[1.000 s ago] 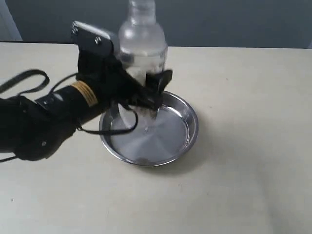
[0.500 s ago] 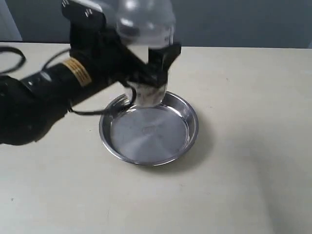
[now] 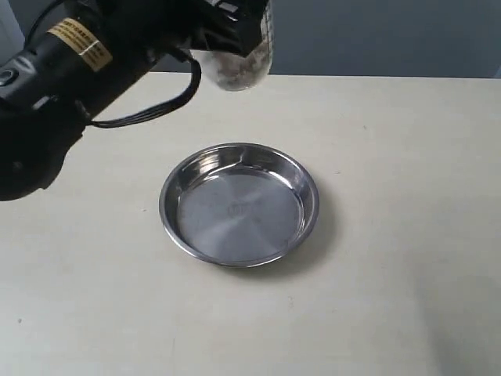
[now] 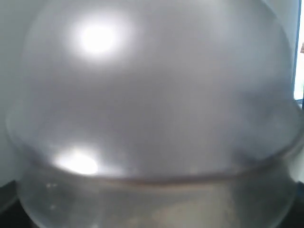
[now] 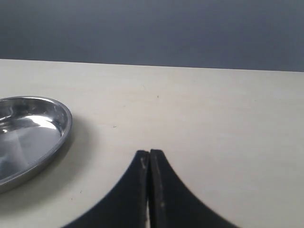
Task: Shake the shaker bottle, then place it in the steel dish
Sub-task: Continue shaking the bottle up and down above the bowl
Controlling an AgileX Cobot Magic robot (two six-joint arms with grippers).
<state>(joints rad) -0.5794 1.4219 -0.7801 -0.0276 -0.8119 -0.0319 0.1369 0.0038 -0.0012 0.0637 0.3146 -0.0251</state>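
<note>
Shaker bottle [image 3: 244,69]: held aloft, well clear of the dish; its top is cut off by the frame (brownish bits show low inside).
Left gripper [image 3: 228,33]: clamped on the bottle; fingers just showing at the lower corners of its wrist view, mostly filled by the blurred dome.
Steel dish [image 3: 235,207]: flat on the table [image 3: 391,274].
Right gripper [image 5: 149,154]: fingers pressed together, well above the table.

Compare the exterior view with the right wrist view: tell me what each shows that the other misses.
Only the exterior view: the left arm holding the shaker bottle up in the air, brownish bits inside, and the full circle of the steel dish. Only the right wrist view: the right gripper, jaws pressed together, holding nothing. Both: the steel dish, with nothing in it, on the pale table.
</note>
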